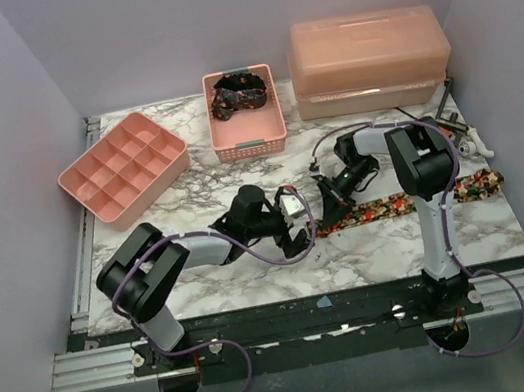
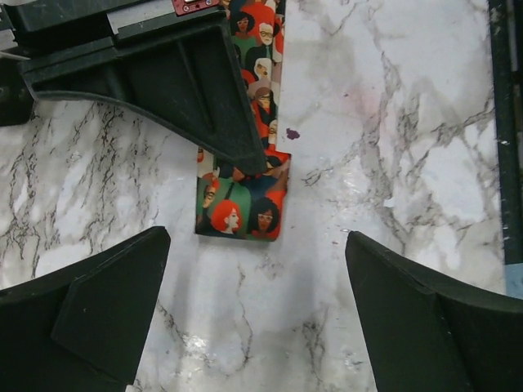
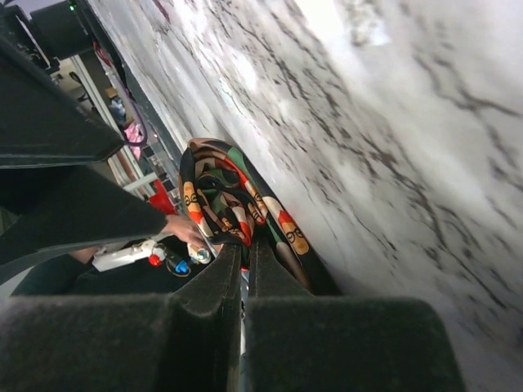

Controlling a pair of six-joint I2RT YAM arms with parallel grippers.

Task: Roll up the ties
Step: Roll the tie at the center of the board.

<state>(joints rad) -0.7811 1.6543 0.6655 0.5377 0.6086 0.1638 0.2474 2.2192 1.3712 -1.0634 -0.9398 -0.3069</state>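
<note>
A tie (image 1: pixel 396 205) printed with red, orange and green faces lies flat across the marble table, running left to right. In the right wrist view my right gripper (image 3: pixel 245 245) is shut on a looped fold of this tie (image 3: pixel 225 188) near its left end. My right gripper (image 1: pixel 330 204) shows as a dark finger (image 2: pixel 180 90) pressing across the tie (image 2: pixel 241 204) in the left wrist view. The square tip of the tie lies flat just beyond my left gripper (image 2: pixel 257 273). My left gripper (image 1: pixel 297 240) is wide open and holds nothing. A second, darker tie (image 1: pixel 237 94) sits bundled in the pink basket (image 1: pixel 251 143).
A pink compartment tray (image 1: pixel 122 167) stands at the back left. A pink lidded box (image 1: pixel 367 61) stands at the back right. Small tools (image 1: pixel 458 126) lie by the right wall. The table's near edge (image 2: pixel 507 163) runs well clear of the tie's tip.
</note>
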